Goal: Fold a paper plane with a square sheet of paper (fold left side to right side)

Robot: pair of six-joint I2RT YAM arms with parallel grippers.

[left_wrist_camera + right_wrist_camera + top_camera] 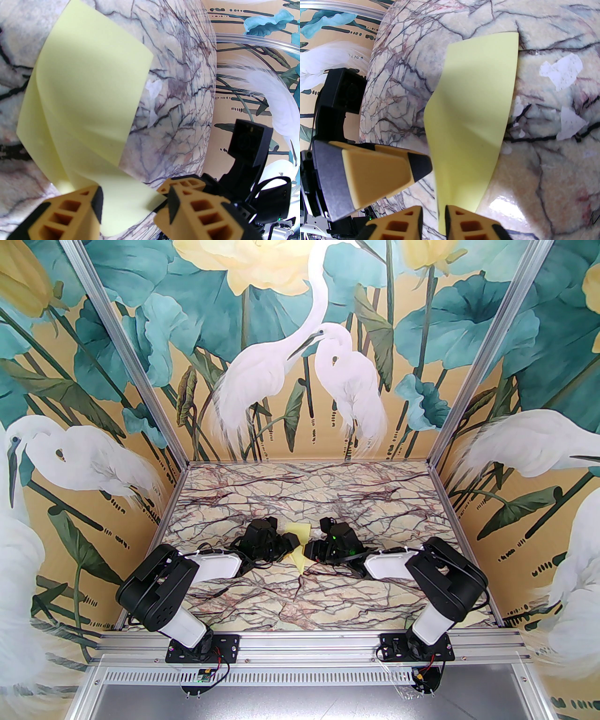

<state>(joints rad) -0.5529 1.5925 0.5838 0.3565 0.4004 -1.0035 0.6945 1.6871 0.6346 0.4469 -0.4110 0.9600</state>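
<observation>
The square sheet of paper (300, 531) is pale yellow and lies mid-table between both grippers, one side lifted and curled over itself. In the left wrist view the sheet (89, 93) shows a raised flap, and its near corner runs down between the fingers of my left gripper (134, 199), which stands open without pinching it. In the right wrist view the sheet (473, 105) rises in a bent strip. Its near edge sits in the slim gap of my right gripper (433, 211), whose jaws have closed onto it. The left gripper (291, 541) and right gripper (311, 549) nearly touch.
Small white scraps (562, 70) lie on the marble table (300, 605) just right of the sheet. One left finger (393, 168) crowds the sheet's left edge. Painted walls on aluminium posts (438, 465) close off three sides.
</observation>
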